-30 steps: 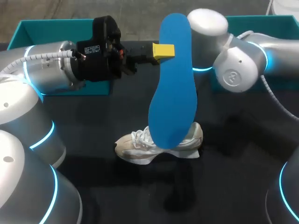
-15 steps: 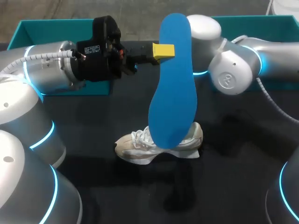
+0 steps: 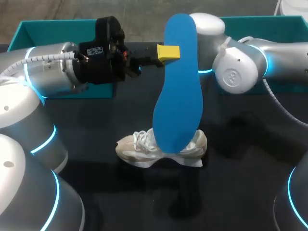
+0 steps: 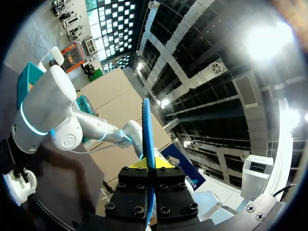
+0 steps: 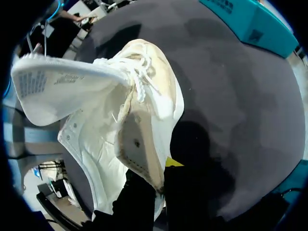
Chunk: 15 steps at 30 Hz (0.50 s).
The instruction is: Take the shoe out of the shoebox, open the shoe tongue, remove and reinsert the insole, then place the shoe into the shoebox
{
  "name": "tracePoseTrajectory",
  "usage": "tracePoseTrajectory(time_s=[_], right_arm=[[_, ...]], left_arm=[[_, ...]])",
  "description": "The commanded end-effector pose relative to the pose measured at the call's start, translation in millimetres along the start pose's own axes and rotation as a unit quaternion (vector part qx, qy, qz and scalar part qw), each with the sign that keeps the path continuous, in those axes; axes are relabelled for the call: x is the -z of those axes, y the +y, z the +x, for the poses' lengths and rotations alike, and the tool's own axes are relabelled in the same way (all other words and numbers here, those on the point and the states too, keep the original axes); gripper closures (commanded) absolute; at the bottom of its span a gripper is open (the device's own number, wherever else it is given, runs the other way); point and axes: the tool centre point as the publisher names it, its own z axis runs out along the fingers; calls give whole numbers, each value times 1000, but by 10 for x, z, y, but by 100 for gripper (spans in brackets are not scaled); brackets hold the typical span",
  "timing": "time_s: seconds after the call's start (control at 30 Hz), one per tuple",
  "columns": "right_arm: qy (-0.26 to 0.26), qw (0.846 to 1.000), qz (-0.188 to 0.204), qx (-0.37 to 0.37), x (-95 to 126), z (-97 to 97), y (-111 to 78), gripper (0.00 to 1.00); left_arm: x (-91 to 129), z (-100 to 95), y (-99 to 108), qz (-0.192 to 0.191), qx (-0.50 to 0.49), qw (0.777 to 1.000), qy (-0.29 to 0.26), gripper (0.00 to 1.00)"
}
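2 grips hold: left fingers (image 3: 168, 52) pinch the upright blue insole (image 3: 177, 96), right fingers (image 5: 173, 162) clamp the heel rim of the shoe (image 3: 137, 150). move and turn the shoe, insole kept steady.

Head view: fixed above and behind the robot, facing down onto the table (image 3: 240, 183) at medium range.

Left wrist view: mounted on the left arm, aimed along the left gripper (image 4: 150, 166) and tilted upward. Insole (image 4: 148, 130) seen edge-on, very near.

Right wrist view: aimed downward along the right gripper (image 5: 156, 175). Shoe (image 5: 120, 115) at very close range, table behind it.

Shared by head and left wrist views: insole and right arm (image 3: 236, 72).

Shared by head and right wrist views: shoe, table, teal shoebox (image 5: 250, 21).
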Motion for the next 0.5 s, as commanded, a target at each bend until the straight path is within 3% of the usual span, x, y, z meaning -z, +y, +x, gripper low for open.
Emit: tracePoseTrajectory(time_s=[0.03,0.2,0.37,0.5], right_arm=[[5,1000,-9,-29,216,64,-54,100],[18,992,-57,-108,367,113,-116,100],[16,972,-111,-205,434,181,-169,100],[17,963,-130,-233,464,229,-130,100]], left_arm=[[-17,-5,2,1,0,1000,0,100],[-17,-5,2,1,0,1000,0,100],[-17,-5,2,1,0,1000,0,100],[-17,-5,2,1,0,1000,0,100]])
